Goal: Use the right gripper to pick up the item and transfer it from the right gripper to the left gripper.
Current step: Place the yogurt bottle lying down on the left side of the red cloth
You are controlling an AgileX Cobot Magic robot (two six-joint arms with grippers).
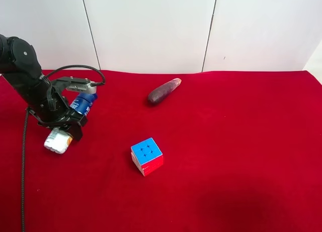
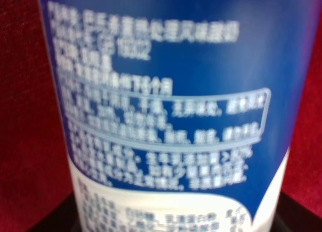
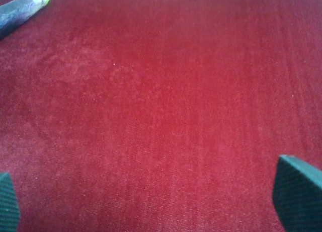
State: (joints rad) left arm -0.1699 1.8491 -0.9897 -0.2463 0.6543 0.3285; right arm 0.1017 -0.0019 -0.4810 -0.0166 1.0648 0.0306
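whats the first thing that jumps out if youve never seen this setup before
Probably the bright multicoloured cube sitting alone near the middle of the red cloth, with a dark oblong vegetable-like thing lying farther back. Next, the black arm at the exterior high view's left, whose left gripper clamps the blue-and-white bottle; its label fills the left wrist view.

bottle (image 2: 171,116) print blurred | vegetable (image 3: 20,10) cut by edge

High view overlooks cloth (image 1: 226,156); wrist views close.
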